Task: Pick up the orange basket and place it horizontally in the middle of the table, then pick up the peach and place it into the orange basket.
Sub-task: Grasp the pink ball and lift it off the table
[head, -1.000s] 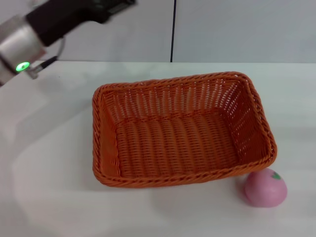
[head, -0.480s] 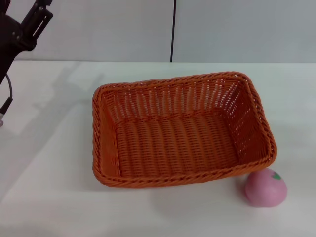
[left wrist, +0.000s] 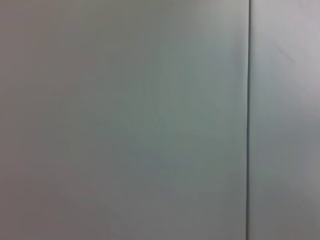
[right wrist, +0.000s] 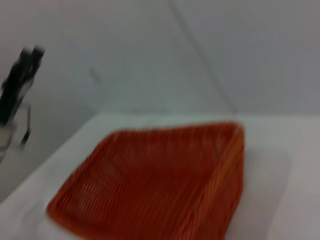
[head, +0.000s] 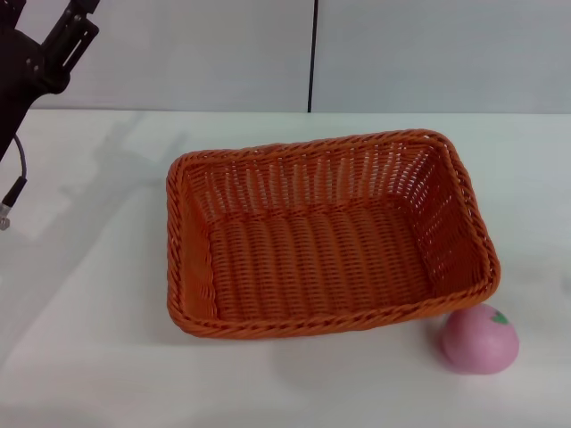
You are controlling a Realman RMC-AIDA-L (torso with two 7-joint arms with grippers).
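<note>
The orange basket (head: 314,259) lies lengthwise across the middle of the white table (head: 89,321), open side up and with nothing in it. The pink peach (head: 480,338) rests on the table just outside the basket's near right corner, touching or almost touching its rim. My left gripper (head: 61,40) is raised at the far left, well away from the basket. The right wrist view shows the basket (right wrist: 150,185) from the side, with the left arm (right wrist: 19,82) beyond it. My right gripper does not show in any view.
A grey wall with a dark vertical seam (head: 313,53) stands behind the table. The left wrist view holds only that wall and the seam (left wrist: 248,120). A thin cable (head: 12,187) hangs from the left arm over the table's left side.
The left arm has moved level toward the far left corner since a second ago. The basket and the peach have not moved.
</note>
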